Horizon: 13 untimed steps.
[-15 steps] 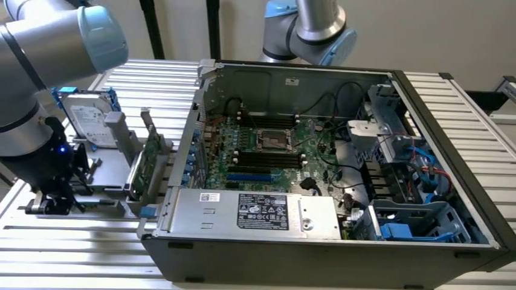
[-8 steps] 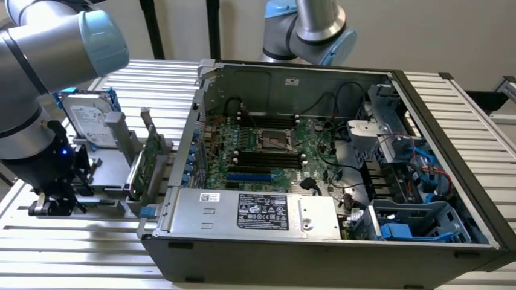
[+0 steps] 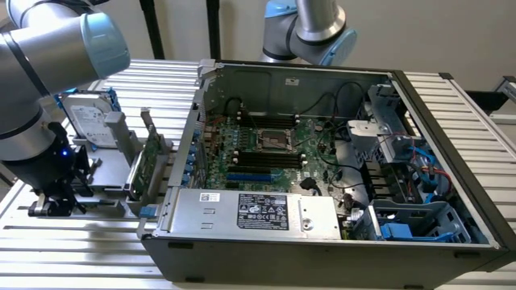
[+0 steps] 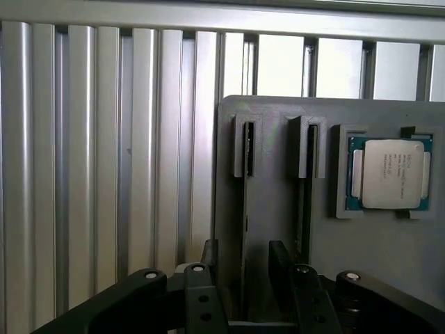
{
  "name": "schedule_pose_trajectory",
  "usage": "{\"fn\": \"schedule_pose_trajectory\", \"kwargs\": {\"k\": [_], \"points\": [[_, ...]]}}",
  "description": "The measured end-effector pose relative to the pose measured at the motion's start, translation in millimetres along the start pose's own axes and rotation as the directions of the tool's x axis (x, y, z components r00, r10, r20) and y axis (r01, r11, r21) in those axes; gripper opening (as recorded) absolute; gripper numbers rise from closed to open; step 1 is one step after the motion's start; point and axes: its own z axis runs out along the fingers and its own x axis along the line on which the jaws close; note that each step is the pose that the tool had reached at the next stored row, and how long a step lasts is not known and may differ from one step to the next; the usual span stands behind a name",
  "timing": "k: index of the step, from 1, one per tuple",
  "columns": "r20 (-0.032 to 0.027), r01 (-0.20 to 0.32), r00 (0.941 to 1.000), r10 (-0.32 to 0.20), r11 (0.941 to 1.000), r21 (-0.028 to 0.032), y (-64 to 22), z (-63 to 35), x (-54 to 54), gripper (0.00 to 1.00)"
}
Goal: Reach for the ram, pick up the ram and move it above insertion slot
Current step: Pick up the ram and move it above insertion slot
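The pincer (image 4: 243,252) hangs with jaws apart over the grey holder (image 4: 278,209) on the table (image 4: 104,174). The ram (image 4: 245,209) stands edge-up in its groove, directly between the fingers, its long axis parallel to them.

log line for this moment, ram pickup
phase: reach | black gripper: open, straddling thin edge-on ram stick in grey holder | ram: not lifted

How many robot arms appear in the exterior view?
2: the near arm at the exterior view's left; the far arm behind the computer case. Others may be hidden.
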Motion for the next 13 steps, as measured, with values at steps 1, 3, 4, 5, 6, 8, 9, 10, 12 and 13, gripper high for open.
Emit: {"fn": "schedule_pose_trajectory", "kwargs": {"k": [1, 3, 4, 5, 6, 8, 9, 10, 12, 13], "points": [[0.0000, 0.000, 1.0000, 0.000, 1.0000, -0.0001, 0.0, 0.2, 0.0, 0.42], [0.0000, 0.000, 1.0000, 0.000, 1.0000, -0.0001, 0.1, 0.6, 0.0, 0.42], [0.0000, 0.000, 1.0000, 0.000, 1.0000, -0.0001, 0.1, 0.7, 0.0, 0.40], [0.0000, -0.001, 1.0000, 0.001, 1.0000, -0.0002, 0.1, 0.7, 0.0, 0.40], [0.0000, -0.001, 1.0000, 0.001, 1.0000, -0.0001, 0.1, 0.7, 0.0, 0.34], [0.0001, -0.001, 1.0000, 0.001, 1.0000, 0.0000, 0.1, 0.8, 0.0, 0.27], [0.0001, -0.001, 1.0000, 0.001, 1.0000, -0.0001, 0.1, 0.8, 0.0, 0.22], [0.0001, -0.001, 1.0000, 0.001, 1.0000, -0.0001, 0.1, 0.8, 0.0, 0.16], [0.0000, -0.001, 1.0000, 0.001, 1.0000, -0.0001, 0.1, 0.8, 0.0, 0.14], [0.0001, -0.001, 1.0000, 0.001, 1.0000, -0.0001, 0.1, 0.8, 0.0, 0.14]]}}
